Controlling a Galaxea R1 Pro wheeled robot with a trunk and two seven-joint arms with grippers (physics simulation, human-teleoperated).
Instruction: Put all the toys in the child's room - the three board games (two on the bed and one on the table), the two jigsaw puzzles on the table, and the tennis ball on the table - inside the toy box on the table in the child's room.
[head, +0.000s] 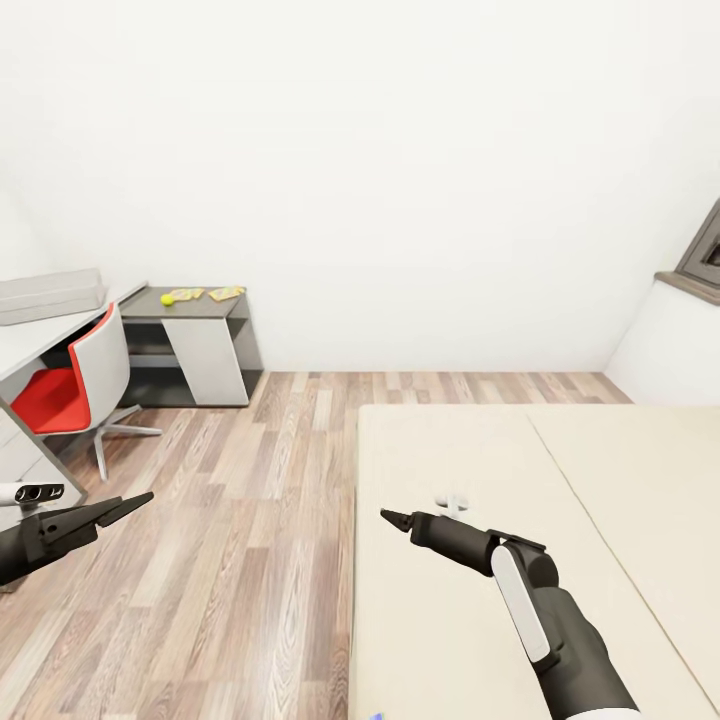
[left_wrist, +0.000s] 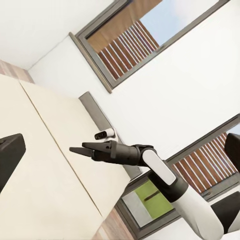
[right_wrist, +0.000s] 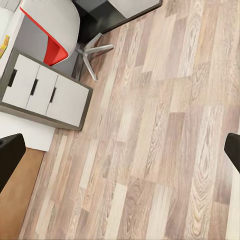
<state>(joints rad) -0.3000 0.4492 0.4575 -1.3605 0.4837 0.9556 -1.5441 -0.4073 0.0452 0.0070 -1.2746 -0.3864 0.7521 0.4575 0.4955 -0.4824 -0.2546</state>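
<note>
The table (head: 190, 305) stands at the far left against the white wall. On its dark corner section lie the tennis ball (head: 167, 299) and two jigsaw puzzles (head: 187, 294) (head: 226, 293). The grey toy box (head: 50, 294) rests on the light top further left. The beige bed (head: 600, 470) fills the right. Only bits of board games are in view. My left gripper (head: 140, 500) hangs over the floor, far from the table. My right gripper (head: 388, 516) hovers above the bed's left part. Each wrist view has that gripper's fingers (left_wrist: 10, 155) (right_wrist: 10, 160) wide apart at the picture edges, holding nothing.
A red and white swivel chair (head: 75, 385) stands in front of the table. White drawers (right_wrist: 45, 92) sit under the table. Wood plank floor (head: 250, 520) stretches between table and bed. A grey-framed window (head: 705, 250) is at the far right.
</note>
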